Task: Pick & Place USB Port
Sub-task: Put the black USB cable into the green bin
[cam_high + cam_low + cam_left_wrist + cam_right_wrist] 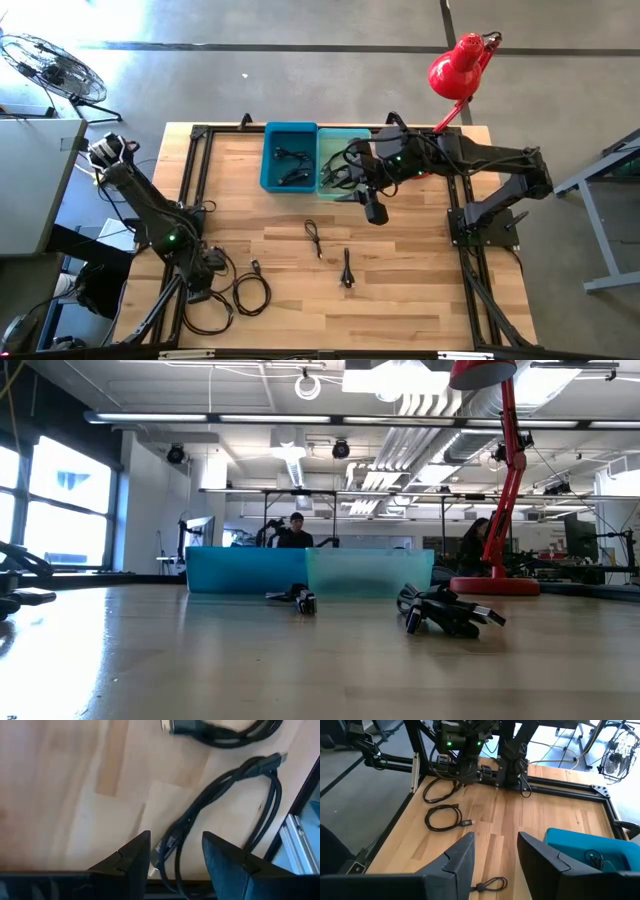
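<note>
Several black USB cables lie on the wooden table: one coiled [252,290] and one looped [205,315] at the near left, and two small ones in the middle [313,237] [347,270]. My left gripper [207,272] is open and low over the near-left cables. In the left wrist view its fingers [172,857] stand on either side of a doubled black cable [225,795]. My right gripper [375,210] is open and empty above the table, just near of the teal bin [345,150]. It also shows in the right wrist view [495,855].
A blue bin [290,155] holding cables stands beside the teal bin at the table's far middle. A red desk lamp [458,70] stands at the far right. Black frame rails [195,180] run along the table's left and right sides. The middle of the table is wood with two small black cables on it.
</note>
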Controlling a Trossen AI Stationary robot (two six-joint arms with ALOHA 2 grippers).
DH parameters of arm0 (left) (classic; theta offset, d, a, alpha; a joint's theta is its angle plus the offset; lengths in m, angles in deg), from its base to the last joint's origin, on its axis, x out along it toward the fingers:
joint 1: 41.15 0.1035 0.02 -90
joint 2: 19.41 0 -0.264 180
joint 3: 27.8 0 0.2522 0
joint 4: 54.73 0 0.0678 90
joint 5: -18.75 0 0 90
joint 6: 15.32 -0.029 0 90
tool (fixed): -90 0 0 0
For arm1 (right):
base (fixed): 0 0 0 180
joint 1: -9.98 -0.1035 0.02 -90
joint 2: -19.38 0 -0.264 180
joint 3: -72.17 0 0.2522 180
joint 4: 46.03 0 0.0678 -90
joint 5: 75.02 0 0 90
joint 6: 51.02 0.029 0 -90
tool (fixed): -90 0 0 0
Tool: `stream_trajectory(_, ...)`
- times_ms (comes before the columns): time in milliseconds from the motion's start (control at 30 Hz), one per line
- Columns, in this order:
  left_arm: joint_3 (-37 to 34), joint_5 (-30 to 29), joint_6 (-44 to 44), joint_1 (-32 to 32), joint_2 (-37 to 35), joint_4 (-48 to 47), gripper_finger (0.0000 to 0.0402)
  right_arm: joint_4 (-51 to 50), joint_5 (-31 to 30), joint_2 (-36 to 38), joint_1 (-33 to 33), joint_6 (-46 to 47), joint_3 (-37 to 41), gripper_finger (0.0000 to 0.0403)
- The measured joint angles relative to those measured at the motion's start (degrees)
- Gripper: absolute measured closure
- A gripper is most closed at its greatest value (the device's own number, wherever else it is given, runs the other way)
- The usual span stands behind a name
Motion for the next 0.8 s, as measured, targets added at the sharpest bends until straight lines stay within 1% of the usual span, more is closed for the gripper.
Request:
stream_trajectory(100,-0.2,2.5,0.0,0.0,1.9,1.0,0.0227,0.0,0.2,0.0,0.0,-0.1,0.0,0.0263)
stream_trajectory(167,-0.2,2.6,-1.4,0.0,3.5,2.0,0.0227,0.0,0.2,0.0,0.0,-0.2,0.0,0.0263)
stream_trajectory(500,-0.2,2.7,-16.3,0.0,14.4,11.2,0.0227,-0.2,0.1,0.0,0.0,-1.7,0.0,0.0263)
stream_trajectory(633,0.2,4.0,-19.7,0.1,18.8,10.9,0.0229,-0.1,0.0,0.0,0.0,-1.7,0.0,0.0263)
stream_trajectory(700,0.3,3.7,-19.3,0.1,20.6,9.6,0.0241,-0.1,0.0,0.0,0.2,-1.7,0.0,0.0263)
stream_trajectory(733,0.3,3.3,-19.1,0.1,21.0,9.3,0.0254,-0.1,0.0,0.0,0.2,-1.7,0.0,0.0263)
stream_trajectory(800,0.3,2.5,-18.7,0.1,21.3,8.4,0.0296,-0.1,0.0,0.0,0.2,-1.7,0.0,0.0263)
